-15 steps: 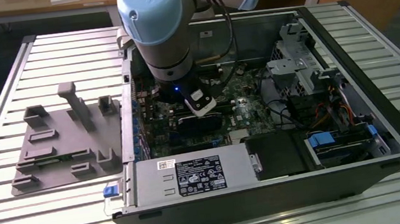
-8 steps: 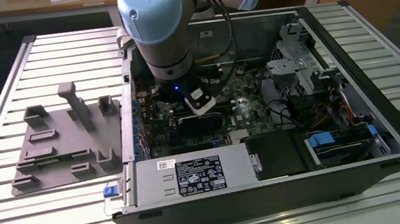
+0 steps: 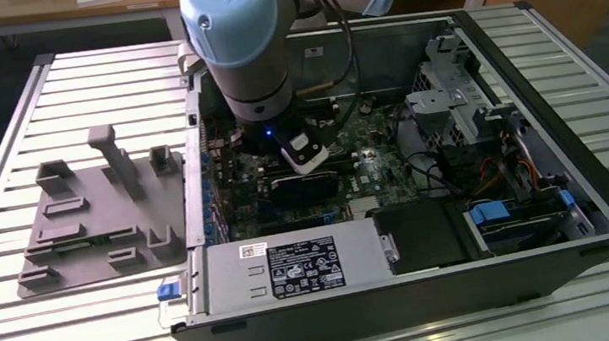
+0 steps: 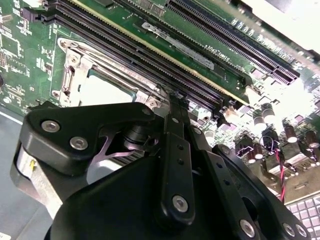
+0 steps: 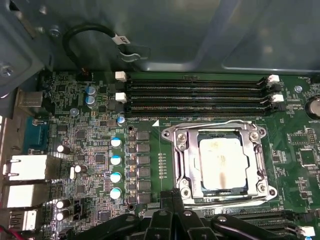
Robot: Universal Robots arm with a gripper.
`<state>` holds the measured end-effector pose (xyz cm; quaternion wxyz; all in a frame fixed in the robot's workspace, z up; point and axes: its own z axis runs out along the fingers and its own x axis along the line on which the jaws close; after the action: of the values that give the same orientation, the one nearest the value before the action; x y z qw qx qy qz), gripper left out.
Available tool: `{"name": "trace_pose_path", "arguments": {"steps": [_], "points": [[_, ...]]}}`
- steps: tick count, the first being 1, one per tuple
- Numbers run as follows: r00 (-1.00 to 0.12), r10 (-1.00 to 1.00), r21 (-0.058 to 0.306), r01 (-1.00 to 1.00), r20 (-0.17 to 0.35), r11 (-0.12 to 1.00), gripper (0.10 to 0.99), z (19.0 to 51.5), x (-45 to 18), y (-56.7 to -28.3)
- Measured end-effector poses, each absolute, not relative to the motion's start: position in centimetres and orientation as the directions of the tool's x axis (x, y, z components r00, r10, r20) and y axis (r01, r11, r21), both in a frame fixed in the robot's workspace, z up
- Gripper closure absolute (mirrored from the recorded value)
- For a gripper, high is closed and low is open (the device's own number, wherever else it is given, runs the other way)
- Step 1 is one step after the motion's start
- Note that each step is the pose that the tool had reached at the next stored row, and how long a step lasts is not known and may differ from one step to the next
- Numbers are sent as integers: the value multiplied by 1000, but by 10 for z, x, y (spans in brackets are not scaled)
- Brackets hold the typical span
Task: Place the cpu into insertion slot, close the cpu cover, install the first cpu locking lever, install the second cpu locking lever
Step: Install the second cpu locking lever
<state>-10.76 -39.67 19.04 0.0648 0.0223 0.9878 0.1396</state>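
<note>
The cpu (image 5: 223,163) lies in the insertion slot (image 5: 260,134) with its dull silver top showing. The cpu cover (image 5: 187,160) is down flat around it as a silvery frame. A thin wire lever (image 5: 215,123) runs along the cover's edge beside the memory slots. My gripper (image 5: 174,194) is shut, its fingertips close to one corner of the socket, with nothing seen between them. In the second wrist view the gripper (image 4: 175,97) points at the socket's edge, next to the cpu (image 4: 102,90). In the exterior view the gripper (image 3: 307,166) reaches down inside the open computer case (image 3: 579,193).
Long black memory slots (image 5: 200,95) lie just beyond the socket. Blue-topped capacitors (image 5: 116,160) and port blocks (image 5: 25,167) stand to one side. A power supply (image 3: 292,269) and drive cage (image 3: 456,104) crowd the case. A grey fixture plate (image 3: 83,219) rests on the table at the exterior view's left.
</note>
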Motion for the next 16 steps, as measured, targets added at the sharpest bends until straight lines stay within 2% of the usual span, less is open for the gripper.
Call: {"name": "trace_pose_path", "arguments": {"steps": [9, 16], "points": [[-991, 57, 279, 21, -122, 960, 984, 189, -108, -397], [-991, 57, 279, 21, -122, 960, 984, 200, -108, -397]]}}
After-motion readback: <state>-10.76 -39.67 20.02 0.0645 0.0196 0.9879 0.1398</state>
